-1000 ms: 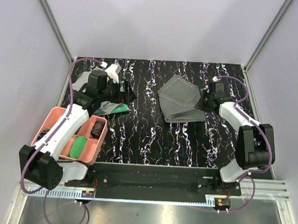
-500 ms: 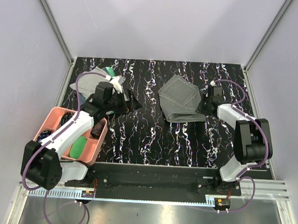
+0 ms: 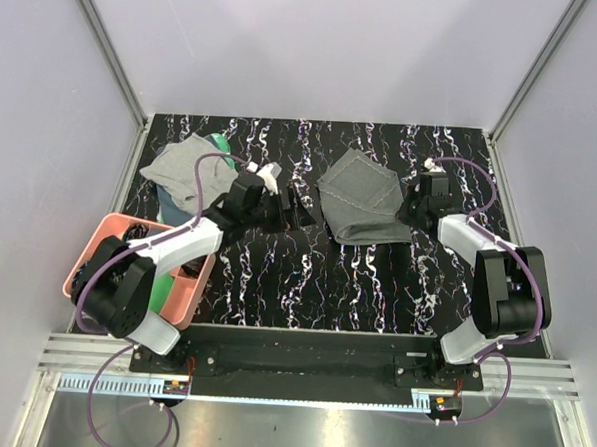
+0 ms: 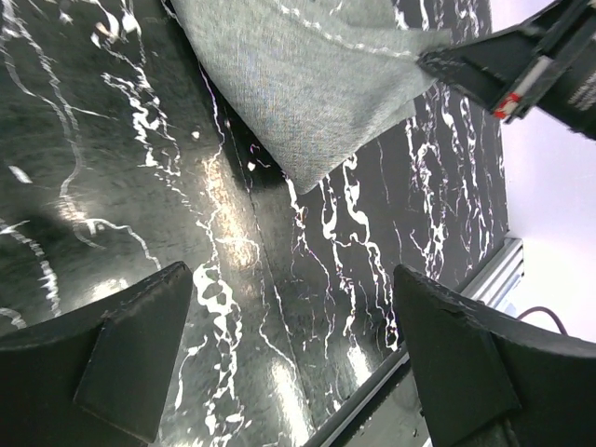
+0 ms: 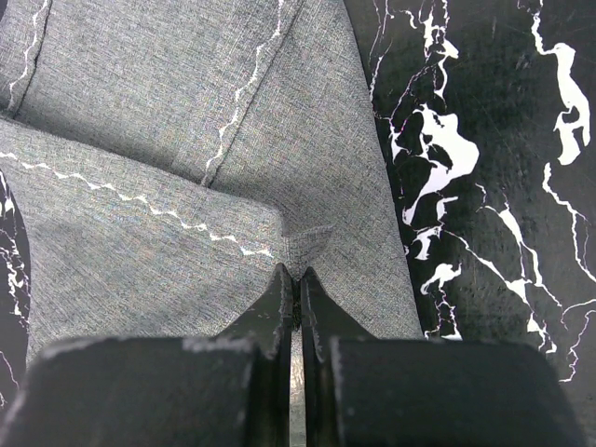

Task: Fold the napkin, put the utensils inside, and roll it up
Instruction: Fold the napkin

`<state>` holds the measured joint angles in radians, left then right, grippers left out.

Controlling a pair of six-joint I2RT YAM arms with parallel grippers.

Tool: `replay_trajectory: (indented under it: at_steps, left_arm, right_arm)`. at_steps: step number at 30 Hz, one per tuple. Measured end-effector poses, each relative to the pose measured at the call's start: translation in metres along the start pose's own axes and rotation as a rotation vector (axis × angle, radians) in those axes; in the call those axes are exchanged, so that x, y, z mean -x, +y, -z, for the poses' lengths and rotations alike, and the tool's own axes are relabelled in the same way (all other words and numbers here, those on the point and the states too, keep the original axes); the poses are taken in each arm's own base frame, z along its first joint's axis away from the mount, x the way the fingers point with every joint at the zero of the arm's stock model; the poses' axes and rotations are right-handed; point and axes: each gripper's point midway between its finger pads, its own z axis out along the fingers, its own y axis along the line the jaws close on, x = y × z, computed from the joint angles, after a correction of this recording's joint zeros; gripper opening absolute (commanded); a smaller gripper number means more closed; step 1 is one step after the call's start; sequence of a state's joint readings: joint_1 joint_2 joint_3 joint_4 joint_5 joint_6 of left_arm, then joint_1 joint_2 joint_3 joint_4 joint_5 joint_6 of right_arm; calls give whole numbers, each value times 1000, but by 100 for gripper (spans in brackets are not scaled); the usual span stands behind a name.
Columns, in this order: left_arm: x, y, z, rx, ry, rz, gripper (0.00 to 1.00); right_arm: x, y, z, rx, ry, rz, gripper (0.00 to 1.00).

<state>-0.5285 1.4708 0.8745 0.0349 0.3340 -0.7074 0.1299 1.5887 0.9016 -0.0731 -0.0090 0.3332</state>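
The dark grey napkin (image 3: 365,199) lies partly folded on the marbled table at back centre-right. It also shows in the right wrist view (image 5: 168,233) and the left wrist view (image 4: 307,84). My right gripper (image 3: 410,206) is shut on a small pinch of the napkin's right edge, and its jaws (image 5: 298,279) are closed on the cloth. My left gripper (image 3: 301,210) is open and empty just left of the napkin, hovering over bare table (image 4: 293,372). The spoons are out of view.
A pink divided tray (image 3: 197,278) with a green item (image 3: 157,296) sits at front left. A lighter grey cloth (image 3: 186,165) over a green item (image 3: 221,142) lies at back left. Metal frame rails border the table.
My left arm has swung right from the back left toward the napkin, leaving the lighter grey cloth behind. The right gripper has stayed pinched on the napkin's right edge.
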Motion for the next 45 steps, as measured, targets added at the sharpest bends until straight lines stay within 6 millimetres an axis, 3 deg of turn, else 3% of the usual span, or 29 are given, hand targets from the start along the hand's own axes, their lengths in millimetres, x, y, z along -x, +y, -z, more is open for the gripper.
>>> replay_trajectory:
  at_steps: [3,4,12,17,22,27,37,45]
  left_arm:
    - [-8,4,-13,2,23,21,90]
    - [-10,6,-17,4,28,29,90]
    - [-15,12,-44,-5,47,75,90]
    - [-18,8,-57,-23,59,89,89]
    - [-14,-4,-71,-54,57,83,86]
    - [-14,-5,-84,-57,64,91,82]
    - [-20,1,-88,-43,78,102,81]
    - [-24,4,-88,-41,80,115,77]
  right_arm:
    - [-1,-1,0,-10,4,-18,35]
    - [-2,-3,0,-19,6,-29,49]
    - [-21,-14,8,-78,60,-74,68]
    - [-6,-5,32,-45,6,-97,63]
    - [1,9,42,23,-8,-122,48]
    - [-9,32,35,114,34,-122,40]
    - [-49,118,21,335,117,-14,38]
    - [-62,127,9,352,151,-18,29]
